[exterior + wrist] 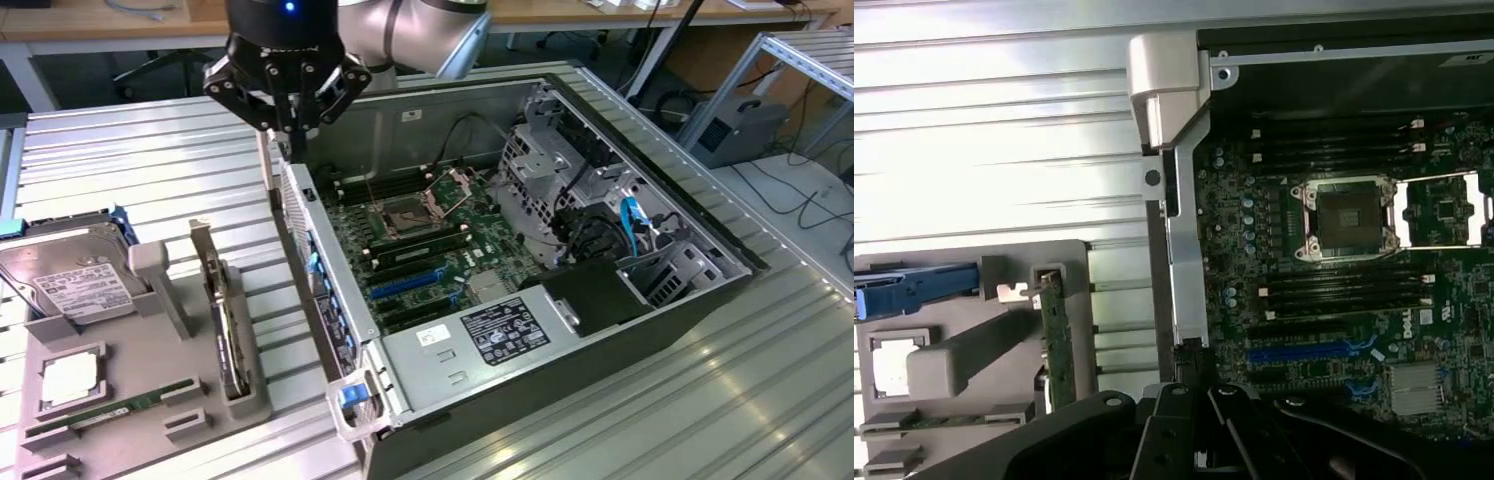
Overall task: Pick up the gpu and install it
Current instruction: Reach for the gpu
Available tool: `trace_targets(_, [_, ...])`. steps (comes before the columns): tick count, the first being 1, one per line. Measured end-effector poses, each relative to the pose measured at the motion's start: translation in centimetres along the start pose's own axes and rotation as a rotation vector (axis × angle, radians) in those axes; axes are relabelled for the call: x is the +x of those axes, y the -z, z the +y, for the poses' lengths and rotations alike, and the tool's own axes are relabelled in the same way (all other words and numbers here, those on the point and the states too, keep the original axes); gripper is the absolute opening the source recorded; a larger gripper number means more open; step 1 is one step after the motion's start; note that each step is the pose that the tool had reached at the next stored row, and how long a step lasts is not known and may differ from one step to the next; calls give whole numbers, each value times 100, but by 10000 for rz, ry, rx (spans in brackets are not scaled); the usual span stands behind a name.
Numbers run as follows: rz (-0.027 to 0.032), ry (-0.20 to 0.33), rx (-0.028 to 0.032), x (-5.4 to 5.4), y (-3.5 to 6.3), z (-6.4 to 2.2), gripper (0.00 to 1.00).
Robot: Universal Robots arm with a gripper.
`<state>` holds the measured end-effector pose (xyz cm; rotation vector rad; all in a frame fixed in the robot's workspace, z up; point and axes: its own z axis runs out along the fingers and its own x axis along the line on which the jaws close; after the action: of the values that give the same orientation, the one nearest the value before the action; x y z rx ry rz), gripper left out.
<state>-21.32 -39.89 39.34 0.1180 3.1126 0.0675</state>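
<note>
**Gripper (286,136) clenched on nothing over the case wall**

Its fingers are pressed together above the left wall of the open computer case (694,300). The gpu (222,322) stands on edge in the grey tray (150,372), beside the case at the exterior view's left.

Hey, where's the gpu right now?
The gpu stands on edge in a slot of the gray holder tray on the exterior view's left, between the hard drive and the open computer case.
</note>
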Motion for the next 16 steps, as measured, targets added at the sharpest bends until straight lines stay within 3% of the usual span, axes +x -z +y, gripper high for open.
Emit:
trace_targets(12, [-1,0,-1,593,16,-45,11])
trace_targets(16, [0,0,0,721,20,-54,11])
